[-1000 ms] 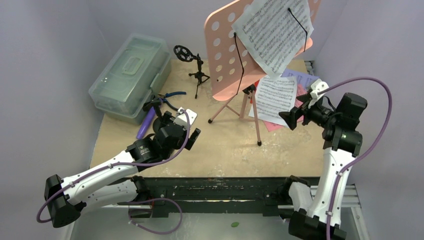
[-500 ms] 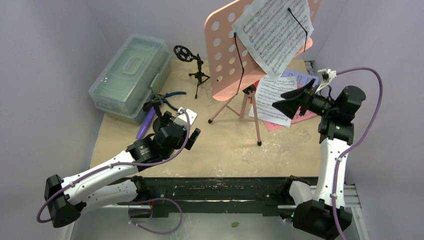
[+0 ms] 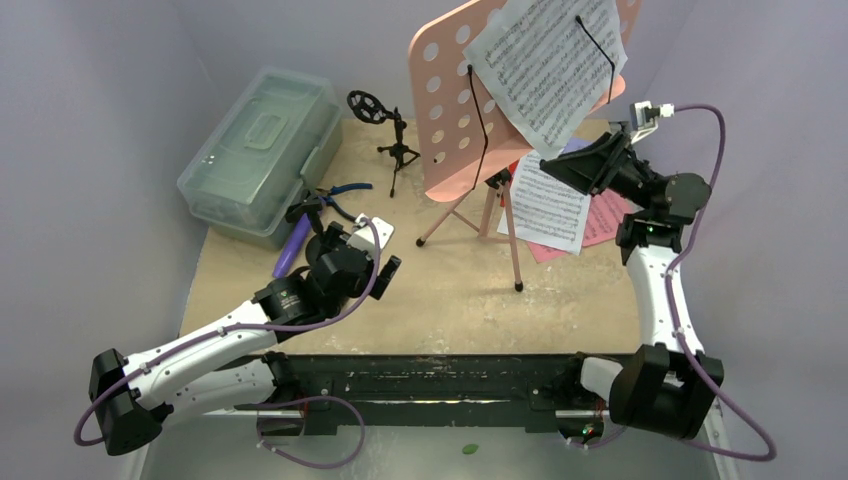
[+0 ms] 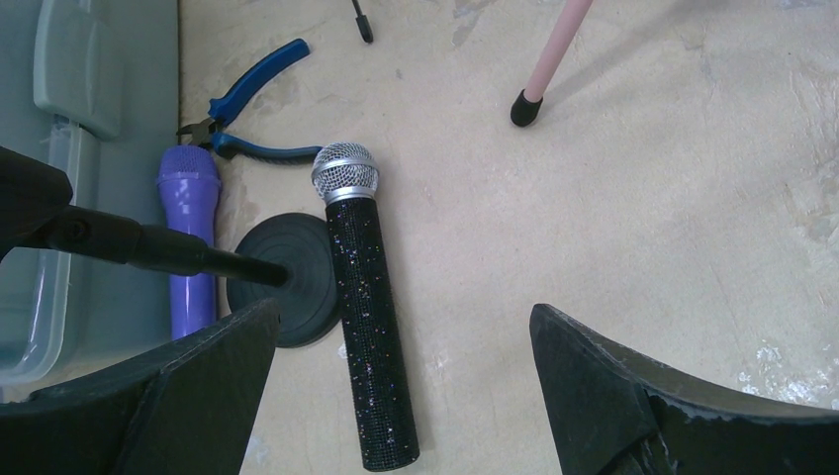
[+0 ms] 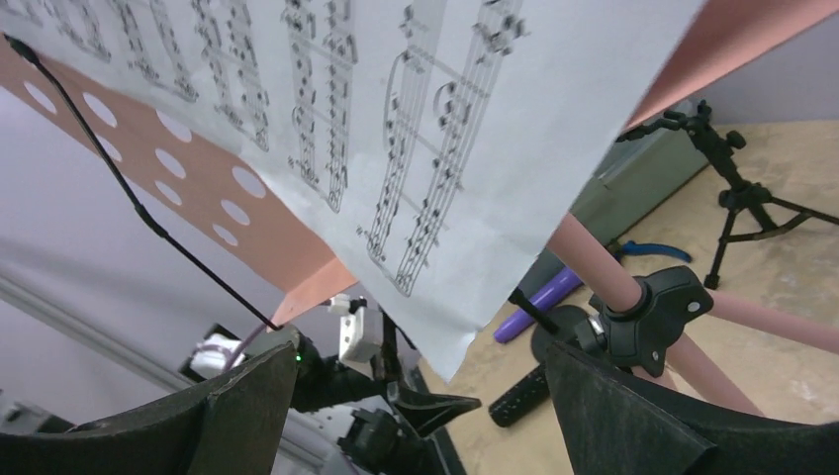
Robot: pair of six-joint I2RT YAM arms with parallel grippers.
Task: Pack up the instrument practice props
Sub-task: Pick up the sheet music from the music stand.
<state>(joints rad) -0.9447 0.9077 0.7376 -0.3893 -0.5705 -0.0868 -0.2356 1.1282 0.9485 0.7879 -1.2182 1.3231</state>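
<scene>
The pink perforated music rack (image 3: pixel 465 110) stands on tripod legs at the back, with a white music sheet (image 3: pixel 550 65) under its black clips. My right gripper (image 3: pixel 582 160) is open and raised just below the sheet's lower corner (image 5: pixel 445 148), which hangs between its fingers (image 5: pixel 237 406) without touching them. A white page (image 3: pixel 545 205) and a red page (image 3: pixel 605 215) lie on the table. My left gripper (image 3: pixel 378 262) is open above the black-silver microphone (image 4: pixel 366 307), which lies beside a round black stand base (image 4: pixel 287 282) and the purple microphone (image 4: pixel 188 237).
A clear greenish case (image 3: pixel 260 150) stands at the back left. Blue-handled pliers (image 4: pixel 247 109) lie next to it. A black mic tripod (image 3: pixel 395 145) stands left of the rack. The rack's leg tip (image 4: pixel 524 107) rests near the microphones.
My right arm has risen and swung back and to the left, from over the loose pages to the lower edge of the sheet on the rack. The left arm has not moved.
</scene>
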